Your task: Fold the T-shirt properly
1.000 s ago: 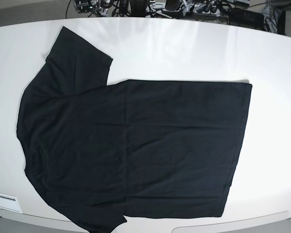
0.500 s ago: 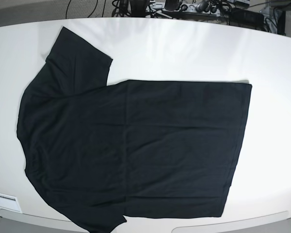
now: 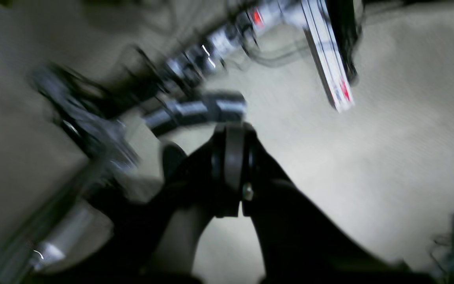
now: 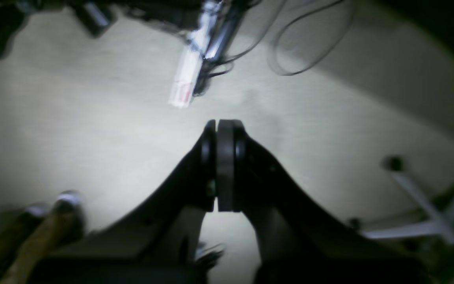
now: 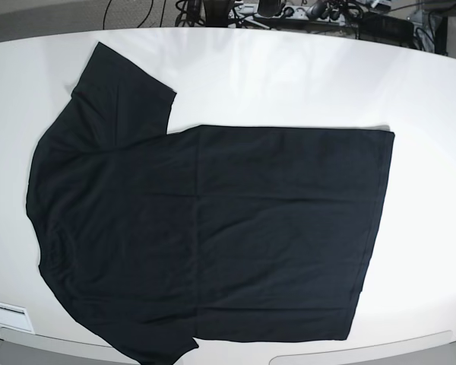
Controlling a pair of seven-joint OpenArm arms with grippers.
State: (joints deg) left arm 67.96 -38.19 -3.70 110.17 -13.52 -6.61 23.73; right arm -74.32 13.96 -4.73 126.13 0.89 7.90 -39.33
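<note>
The black T-shirt [image 5: 205,228] lies spread flat on the white table [image 5: 289,76] in the base view, collar end to the left, hem to the right, one sleeve [image 5: 125,87] pointing to the far left corner and the other at the near edge. No arm shows in the base view. My left gripper [image 3: 230,130] is shut with nothing in it, seen blurred over beige floor. My right gripper [image 4: 222,126] is also shut and empty, above the floor. The T-shirt does not show in either wrist view.
Cables and equipment [image 5: 289,11] line the far side of the table. A white aluminium bar [image 3: 327,59] and cables cross the floor in the left wrist view. White stand legs [image 4: 420,205] and a cable loop [image 4: 309,39] show in the right wrist view.
The T-shirt has not moved on the table. Only the clutter beyond the far edge looks slightly shifted in the base view.
</note>
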